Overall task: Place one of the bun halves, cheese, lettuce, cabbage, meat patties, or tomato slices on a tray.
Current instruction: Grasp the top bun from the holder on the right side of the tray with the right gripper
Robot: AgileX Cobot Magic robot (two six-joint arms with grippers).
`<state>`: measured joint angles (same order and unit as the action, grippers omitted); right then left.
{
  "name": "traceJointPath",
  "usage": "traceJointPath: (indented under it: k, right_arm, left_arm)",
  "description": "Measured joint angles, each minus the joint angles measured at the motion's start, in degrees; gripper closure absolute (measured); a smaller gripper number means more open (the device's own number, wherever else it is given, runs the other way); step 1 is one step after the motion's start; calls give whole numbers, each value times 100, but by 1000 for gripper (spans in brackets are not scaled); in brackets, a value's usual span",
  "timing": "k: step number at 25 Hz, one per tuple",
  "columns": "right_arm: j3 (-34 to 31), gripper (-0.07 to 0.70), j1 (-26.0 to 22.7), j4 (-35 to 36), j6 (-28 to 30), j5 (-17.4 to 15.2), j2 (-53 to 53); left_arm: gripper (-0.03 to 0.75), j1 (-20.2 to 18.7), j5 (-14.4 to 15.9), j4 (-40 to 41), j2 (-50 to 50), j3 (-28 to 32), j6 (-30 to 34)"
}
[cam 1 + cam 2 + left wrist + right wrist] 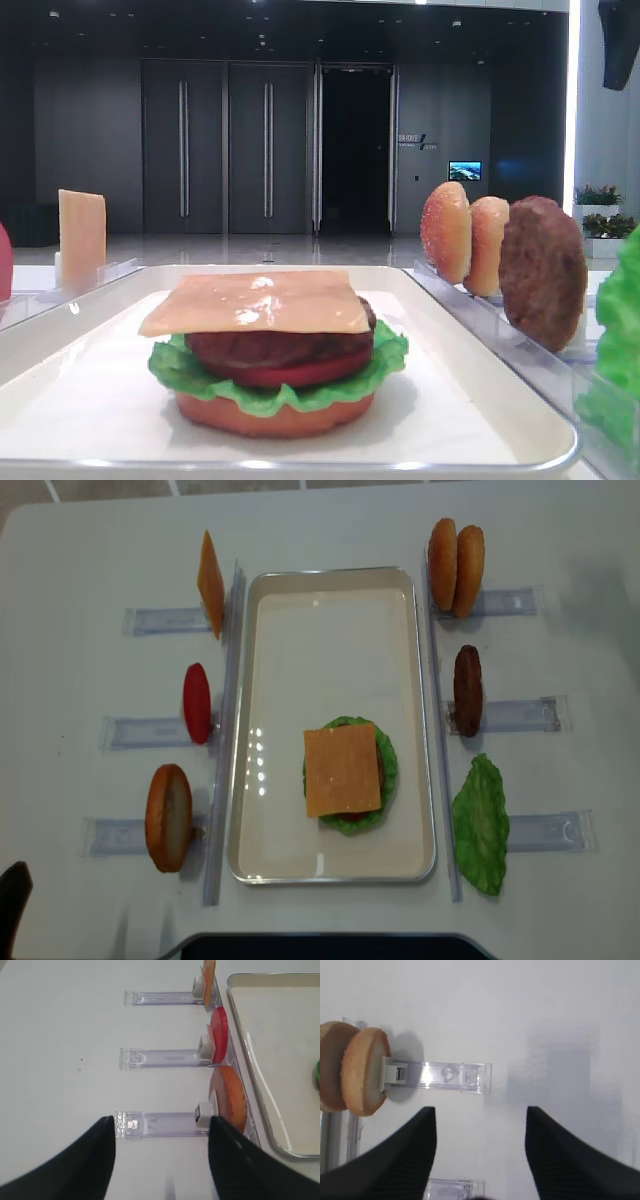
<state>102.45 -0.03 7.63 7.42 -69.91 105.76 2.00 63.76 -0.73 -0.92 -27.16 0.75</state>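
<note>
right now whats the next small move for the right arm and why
Probably ease the right gripper toward the bun halves standing in their rack and line the open jaws up on one. On the tray the stack already ends in cheese with no bun top, and the jaws hold nothing.

Two square orange cheese slices (343,770) (one stacked), two sesame bun tops (443,564), two ruffled green lettuce leaves (481,823), one white rectangular tray (336,861).
</note>
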Motion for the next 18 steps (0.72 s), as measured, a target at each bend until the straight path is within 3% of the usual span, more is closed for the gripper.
traceJointPath:
  k: [11,18]
  right_arm:
    - [88,223,84,-11,-242,-14,170]
    - [88,223,694,-15,-742,-14,170]
  left_arm:
    - [262,0,0,0,0,0,0]
    - [262,0,0,0,0,0,0]
